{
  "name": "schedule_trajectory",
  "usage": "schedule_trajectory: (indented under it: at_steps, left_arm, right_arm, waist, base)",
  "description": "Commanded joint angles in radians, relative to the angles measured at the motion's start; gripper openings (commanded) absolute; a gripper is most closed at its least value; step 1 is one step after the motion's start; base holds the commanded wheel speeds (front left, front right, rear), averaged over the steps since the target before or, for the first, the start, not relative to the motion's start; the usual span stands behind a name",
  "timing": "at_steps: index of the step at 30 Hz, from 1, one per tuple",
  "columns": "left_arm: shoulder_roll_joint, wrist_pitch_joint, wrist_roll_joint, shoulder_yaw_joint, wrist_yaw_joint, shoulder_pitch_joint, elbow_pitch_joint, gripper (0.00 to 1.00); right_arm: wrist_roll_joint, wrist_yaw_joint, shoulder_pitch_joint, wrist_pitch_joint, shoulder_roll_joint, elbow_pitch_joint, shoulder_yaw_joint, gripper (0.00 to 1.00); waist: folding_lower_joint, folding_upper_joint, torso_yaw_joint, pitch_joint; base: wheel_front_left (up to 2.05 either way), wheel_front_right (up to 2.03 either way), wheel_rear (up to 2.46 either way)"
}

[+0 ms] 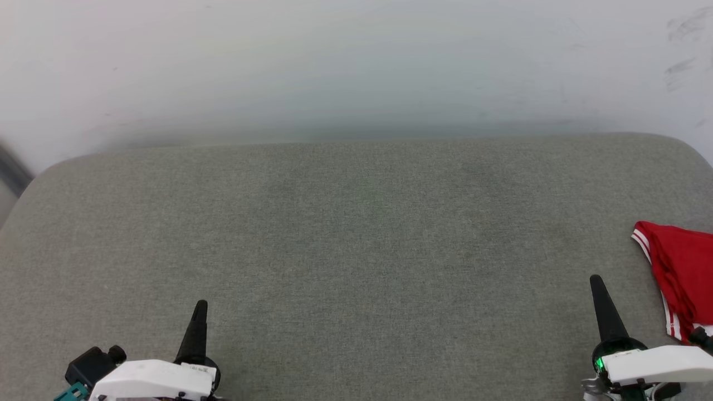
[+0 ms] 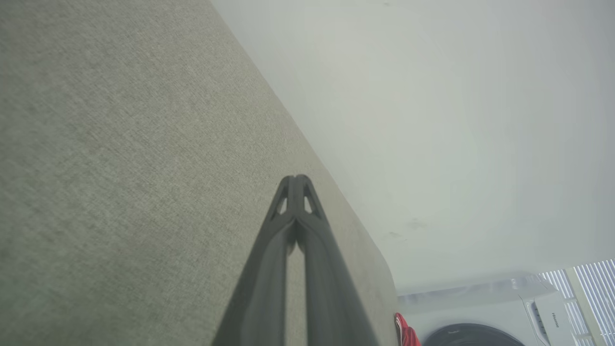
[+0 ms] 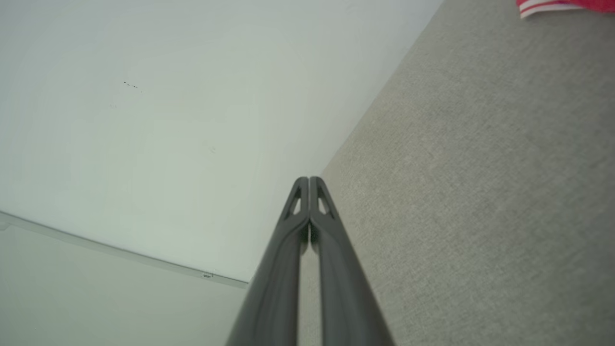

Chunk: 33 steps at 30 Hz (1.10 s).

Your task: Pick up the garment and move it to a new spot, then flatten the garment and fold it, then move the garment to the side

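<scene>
The left gripper (image 1: 200, 306) and right gripper (image 1: 596, 278) have dark tapering fingers (image 2: 264, 288) with triangular cut-outs (image 2: 282, 205) near the tips. White shells (image 1: 150, 379) cover the wrists, with a green light (image 1: 600, 365) on the right

Bright, soft, even light covers the grey-green fabric-covered tabletop (image 1: 356, 250); a faint shadow edges the foot of the hazy white wall (image 1: 356, 67); the dark-fingered left end effector (image 2: 296, 180) and right end effector (image 3: 309, 180) blur near the lens.
</scene>
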Motion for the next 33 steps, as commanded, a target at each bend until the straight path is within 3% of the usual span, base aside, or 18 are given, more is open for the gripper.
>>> schedule_trajectory:
  at_steps: [1, 33]
  left_arm:
    - [0.006, 0.005, -0.024, 0.006, -0.007, -0.027, -0.004, 0.00]
    - [0.002, 0.084, -0.327, 0.038, -0.049, -0.094, 0.045, 0.00]
  right_arm:
    - [0.024, 0.000, -0.030, 0.008, -0.009, -0.006, -0.002, 0.00]
    - [0.315, 0.000, -0.078, 0.086, -0.004, 0.031, -0.023, 0.00]
  waist:
    - [0.0000, 0.0000, 0.000, 0.000]
    - [0.0000, 0.0000, -0.007, 0.003]
  base:
    - [0.00, 0.00, 0.00]
    - [0.00, 0.00, 0.00]
